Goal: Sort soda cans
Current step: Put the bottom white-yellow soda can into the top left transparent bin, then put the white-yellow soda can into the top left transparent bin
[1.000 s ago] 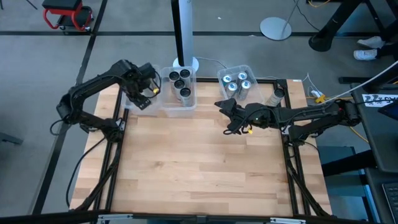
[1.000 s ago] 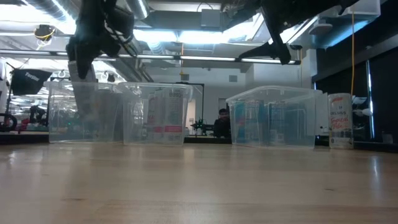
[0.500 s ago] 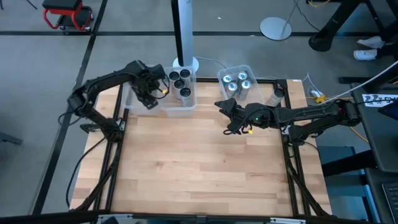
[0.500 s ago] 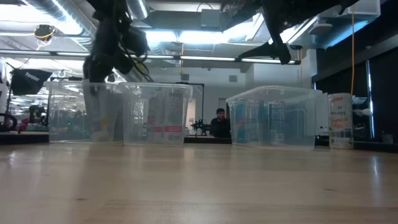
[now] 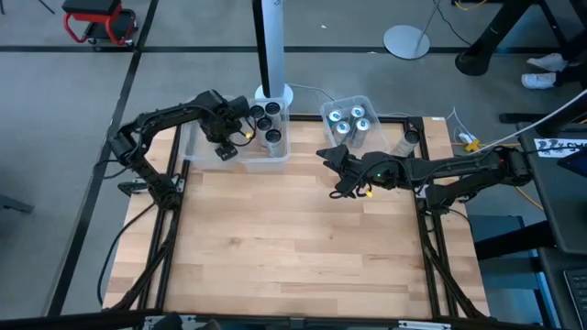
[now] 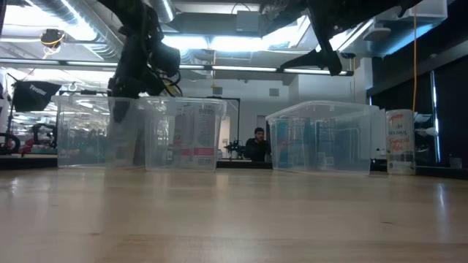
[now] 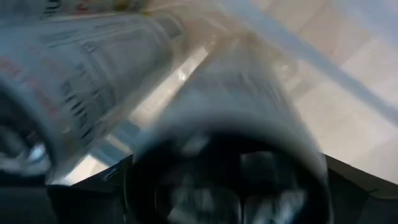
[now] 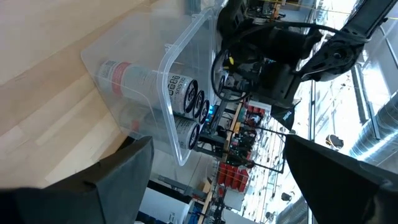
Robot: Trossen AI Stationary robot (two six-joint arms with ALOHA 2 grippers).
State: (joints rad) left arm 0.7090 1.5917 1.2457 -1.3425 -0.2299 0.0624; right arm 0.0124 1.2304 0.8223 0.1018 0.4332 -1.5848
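Left: your left gripper (image 5: 227, 145) has swung rightward over the last second, from the bare left end of the left bin (image 5: 246, 163) to a spot just beside the four dark-topped soda cans (image 5: 264, 117) standing upright in it. The left wrist view is filled by a can (image 7: 230, 155) lying lengthwise straight ahead of the camera, and you may judge the fingers, dark at both lower sides, to be opening to let go of it. The low view shows the gripper's fingers down below the bin's rim. The shift means the carry is nearly over; what remains for this can, already lowered next to its dark-topped fellows, is letting go without knocking them.

Centre: the right bin (image 5: 365, 99) holds four silver, blue-topped cans (image 5: 349, 121), already sorted.

Right: your right gripper (image 5: 341, 174) has not moved; it waits above the table (image 5: 293, 257), near the right bin, fingers apart with nothing between them, as its wrist view confirms. One further can (image 5: 409, 140) stands on the table's far right edge, outside both bins and well apart from either gripper; judge it the next item awaiting sorting.
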